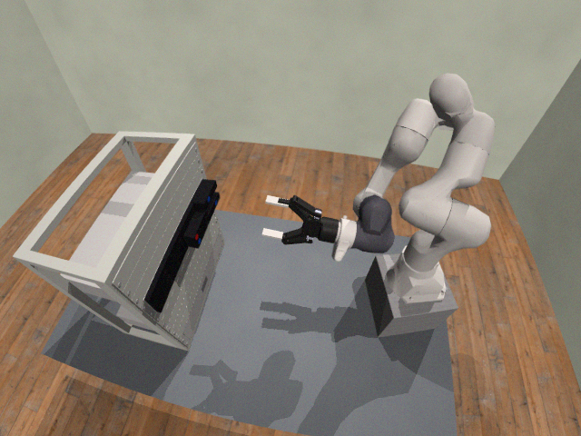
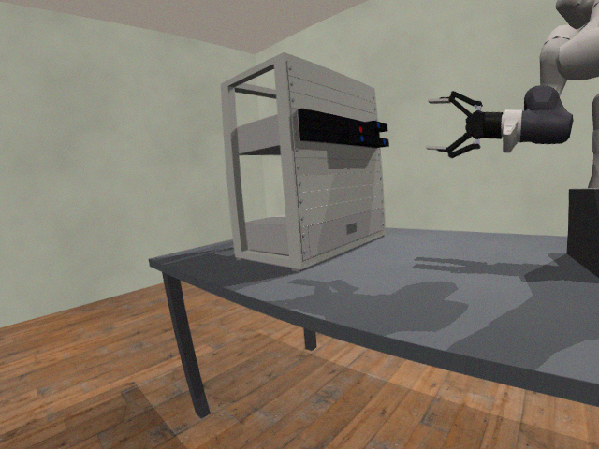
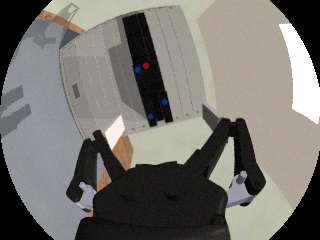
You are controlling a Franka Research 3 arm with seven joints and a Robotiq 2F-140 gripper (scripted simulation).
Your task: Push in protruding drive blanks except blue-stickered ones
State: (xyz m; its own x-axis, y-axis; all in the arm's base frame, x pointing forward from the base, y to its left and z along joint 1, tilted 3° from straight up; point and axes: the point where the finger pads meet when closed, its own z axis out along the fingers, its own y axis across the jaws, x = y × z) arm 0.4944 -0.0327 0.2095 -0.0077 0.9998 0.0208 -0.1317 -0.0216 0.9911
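The grey rack (image 1: 117,225) stands on the dark table, its front facing my arm. A black drive row (image 2: 333,127) runs across the upper front. Two blanks at one end (image 2: 379,134) stick out, stacked, each with a blue sticker. Further along, a blank with a red sticker (image 2: 360,128) sits above one with a blue sticker (image 2: 361,138); both stick out a little (image 1: 196,231). In the wrist view the red sticker (image 3: 146,66) and the blue ones (image 3: 151,118) show on the black strip. My gripper (image 1: 273,216) (image 2: 432,123) is open and empty, level with the row, well clear of the rack front.
The arm's base stands on a dark block (image 1: 398,304) at the table's right. The rack has an open top frame and inner shelves (image 2: 255,137). The table edge (image 2: 338,328) runs close in front of the rack's side.
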